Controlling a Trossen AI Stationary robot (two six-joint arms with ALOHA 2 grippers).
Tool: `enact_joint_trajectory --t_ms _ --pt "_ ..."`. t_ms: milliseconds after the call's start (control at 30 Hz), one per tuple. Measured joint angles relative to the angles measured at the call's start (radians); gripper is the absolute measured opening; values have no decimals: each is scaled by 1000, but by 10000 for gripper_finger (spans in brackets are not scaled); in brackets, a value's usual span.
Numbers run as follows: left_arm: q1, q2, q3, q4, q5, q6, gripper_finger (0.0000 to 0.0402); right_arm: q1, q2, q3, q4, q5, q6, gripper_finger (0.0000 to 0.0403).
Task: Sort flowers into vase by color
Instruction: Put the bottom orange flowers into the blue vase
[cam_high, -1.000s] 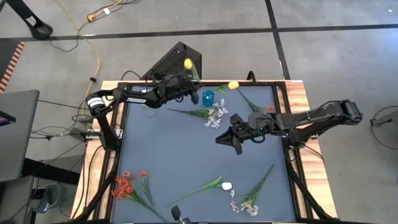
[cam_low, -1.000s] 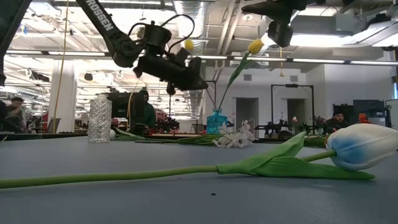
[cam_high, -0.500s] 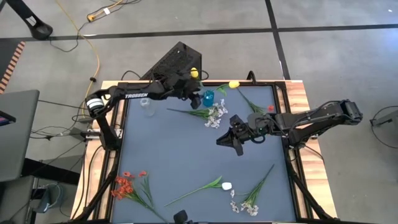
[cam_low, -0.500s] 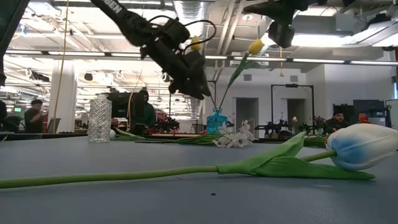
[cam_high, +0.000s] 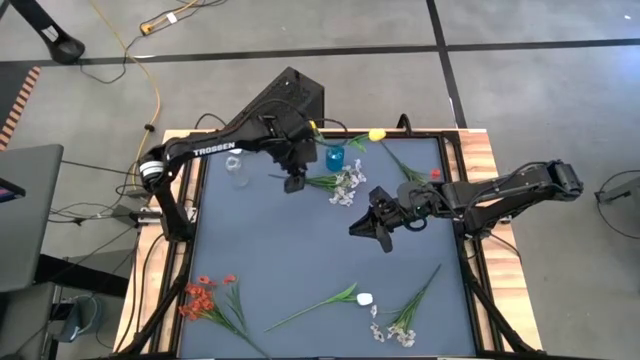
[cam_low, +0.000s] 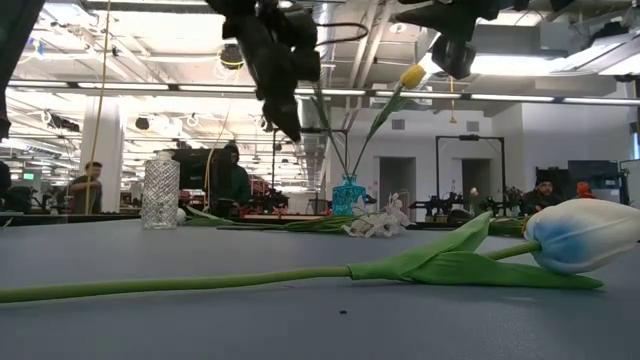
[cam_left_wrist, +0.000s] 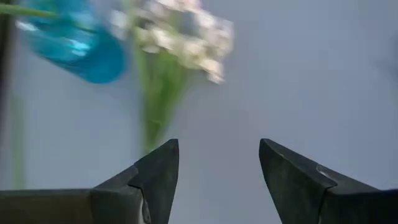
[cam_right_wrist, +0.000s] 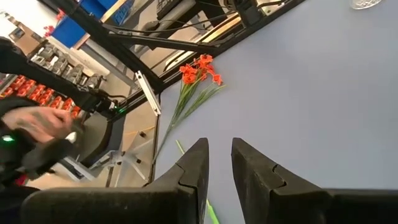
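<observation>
1. My left gripper (cam_high: 293, 184) has released the yellow flower (cam_high: 314, 127); its jaws stand wide, empty.
2. Flower now stands in the blue vase (cam_high: 334, 157).
3. My right gripper (cam_high: 385, 240) waits mid-table, jaws narrow, empty.

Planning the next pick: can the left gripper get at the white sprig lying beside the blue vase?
Probably yes. The left gripper hangs open and empty near the white sprig, whose stem lies on bare mat. The blue vase stands close, so a careful approach is needed.
</observation>
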Motion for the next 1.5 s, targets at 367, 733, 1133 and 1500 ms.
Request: enact_joint_trajectory --t_ms 367,733,1133,1500 --pt "-149 -200 57 -203 20 -101 210 -2 0 0 -4 -23 -22 97" --pt "-435 -454 -61 -178 -80 -370 210 -49 0 0 -15 -25 -75 97" --pt "-858 -613 -484 129 -182 -780 210 -128 1 0 -13 -23 -175 97" --pt "-1139 -421 -691 472 -80 -760 210 -169 2 0 -8 -23 -176 97"
